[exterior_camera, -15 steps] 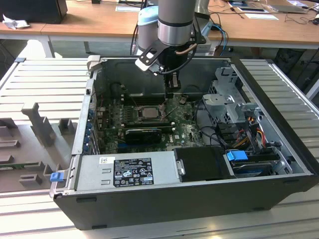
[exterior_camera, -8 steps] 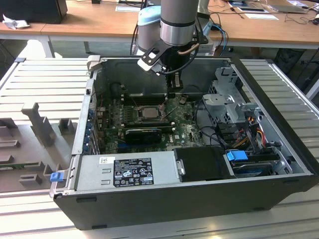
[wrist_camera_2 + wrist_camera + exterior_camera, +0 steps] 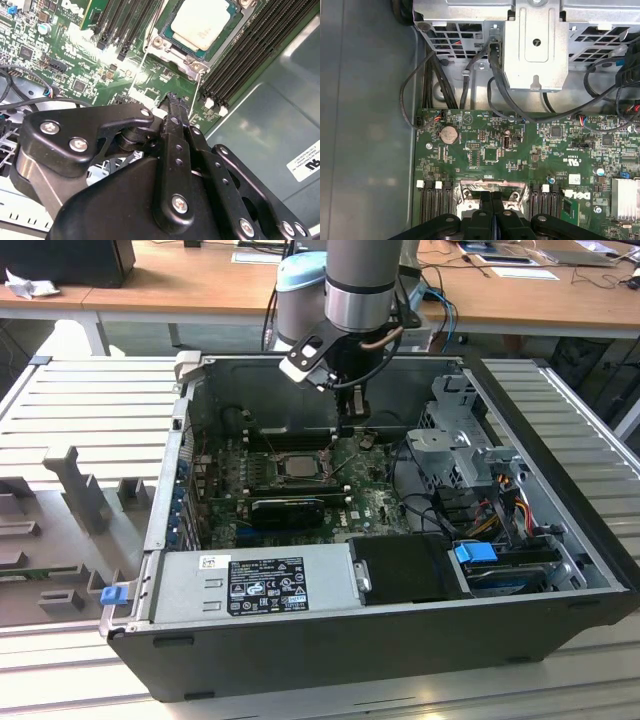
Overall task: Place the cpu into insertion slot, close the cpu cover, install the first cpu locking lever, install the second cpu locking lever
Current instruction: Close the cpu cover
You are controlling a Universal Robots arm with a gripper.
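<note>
**Gripper point(image 3: 174, 100) poised over the board; cpu point(image 3: 200, 22) seated ahead of the closed jaws**

The jaws are pressed together with nothing visible between them. In the second wrist view the cpu lies just beyond the fingertips, in the direction the fingers point and lower than them, apart from them. It sits flat in the insertion slot point(image 3: 277, 462), pale face up. It is square, so it has no long axis, and its edges run skewed to the finger line. The cpu cover point(image 3: 234, 31) appears down, framing the chip. A thin bright rod point(image 3: 137, 75), judged a locking lever, runs along the socket side nearer the jaws, with its long axis roughly parallel to the fingers.
</note>
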